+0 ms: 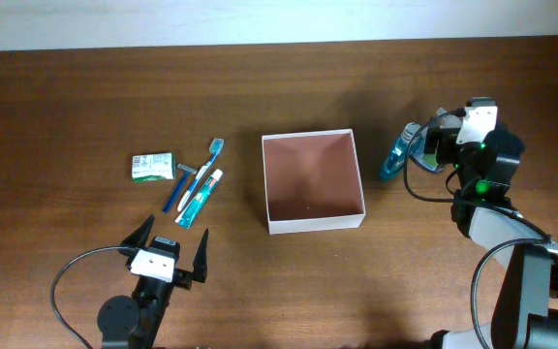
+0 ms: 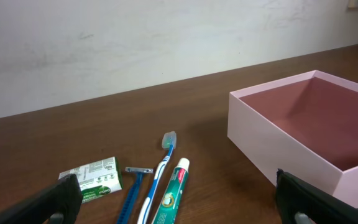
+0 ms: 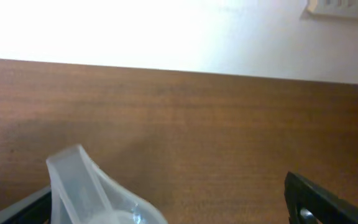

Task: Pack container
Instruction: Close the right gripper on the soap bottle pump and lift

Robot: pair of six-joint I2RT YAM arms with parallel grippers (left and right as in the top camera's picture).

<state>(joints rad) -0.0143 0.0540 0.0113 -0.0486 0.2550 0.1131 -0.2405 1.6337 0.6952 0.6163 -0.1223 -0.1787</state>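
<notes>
A green-and-white soap packet (image 1: 152, 167) is seen flat on the brown tabletop (image 1: 66, 97), ahead of the left pincer (image 1: 176, 227) and off to its left. Just beside the packet, straight ahead of that pincer, a blue razor (image 1: 175, 192), a toothbrush (image 1: 206, 165) and a toothpaste tube (image 1: 199, 202) are laid close together and roughly parallel, with the brush head and the tube's cap turned away from the pincer. The left pincer is held wide apart well above the tabletop with nothing between its fingers (image 2: 48, 202), which show only as dark tips at the two lower corners of the left wrist view. The container (image 1: 315, 224) is set upright on the tabletop between the two arms, ahead of the left pincer and to its right, apart from the toiletries. Its reddish-brown inside is bare. A blue-green bottle (image 1: 395, 160) is found on the far side of the container from the left pincer, near the box wall but not touching it, right at the right pincer (image 1: 413, 147). In the right wrist view a second bottle's clear top is seen between the spread fingers (image 3: 325, 199), nearer the left-hand one. The right pincer is thus shown wide, and whether either finger touches that bottle cannot be told.
</notes>
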